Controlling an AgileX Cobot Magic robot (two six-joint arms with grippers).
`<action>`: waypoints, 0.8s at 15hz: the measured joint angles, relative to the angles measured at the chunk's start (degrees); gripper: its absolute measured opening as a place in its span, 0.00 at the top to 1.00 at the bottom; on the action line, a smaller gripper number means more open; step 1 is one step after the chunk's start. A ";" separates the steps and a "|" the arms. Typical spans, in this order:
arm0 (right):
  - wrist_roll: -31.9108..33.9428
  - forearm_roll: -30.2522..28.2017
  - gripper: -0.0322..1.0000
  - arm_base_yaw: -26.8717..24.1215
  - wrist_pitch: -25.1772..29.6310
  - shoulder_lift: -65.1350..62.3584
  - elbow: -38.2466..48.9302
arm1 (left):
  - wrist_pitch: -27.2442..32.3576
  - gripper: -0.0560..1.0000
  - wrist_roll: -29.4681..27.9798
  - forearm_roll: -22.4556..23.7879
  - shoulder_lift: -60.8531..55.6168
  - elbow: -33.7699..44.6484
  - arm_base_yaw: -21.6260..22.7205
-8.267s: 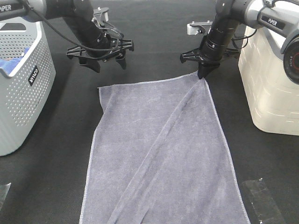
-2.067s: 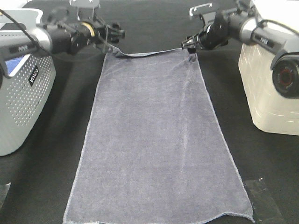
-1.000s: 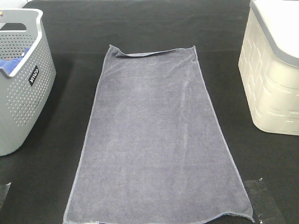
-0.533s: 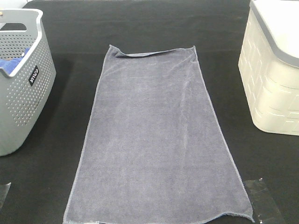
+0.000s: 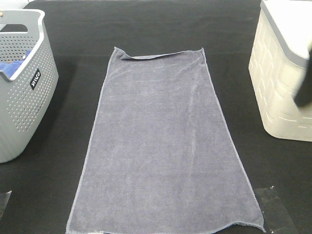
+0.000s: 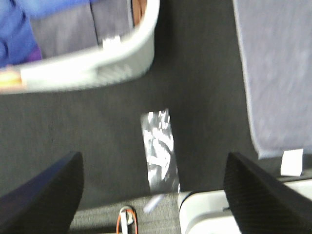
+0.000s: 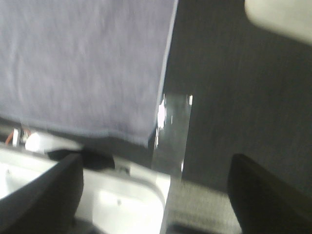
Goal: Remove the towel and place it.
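The slate-grey towel (image 5: 163, 141) lies spread flat on the black table, long side running from far to near. Its far left corner is slightly folded over. Neither gripper touches it. The left gripper (image 6: 153, 158) is open and empty, held above the table between the grey basket and the towel's edge (image 6: 278, 73). The right gripper (image 7: 156, 158) is open and empty out at the right by the cream basket. In the exterior high view only a dark blurred part of the right arm (image 5: 304, 92) shows at the right edge.
A grey perforated basket (image 5: 22, 97) holding a bright blue cloth (image 5: 12, 66) stands at the left; its rim shows in the left wrist view (image 6: 92, 68). A cream basket (image 5: 282, 83) stands at the right. Clear tape patches (image 5: 273, 209) (image 6: 158, 148) (image 7: 173, 136) lie near the table's front edge.
The right gripper let go of the towel's far right corner and the arms left the exterior view. The towel has stayed still since. A dark blur of the right arm has now appeared at the right edge.
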 joint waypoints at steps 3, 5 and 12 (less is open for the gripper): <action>-0.23 0.00 0.23 0.00 0.00 -12.89 14.09 | 0.00 0.24 -0.11 -0.29 -12.55 12.03 0.00; -0.57 0.00 0.23 0.00 -0.52 -22.40 21.49 | 0.11 0.24 -0.11 -0.29 -21.66 17.59 0.00; -4.98 -0.69 0.23 0.00 -7.51 -48.64 28.48 | -0.74 0.24 9.74 -3.09 -45.09 24.24 0.00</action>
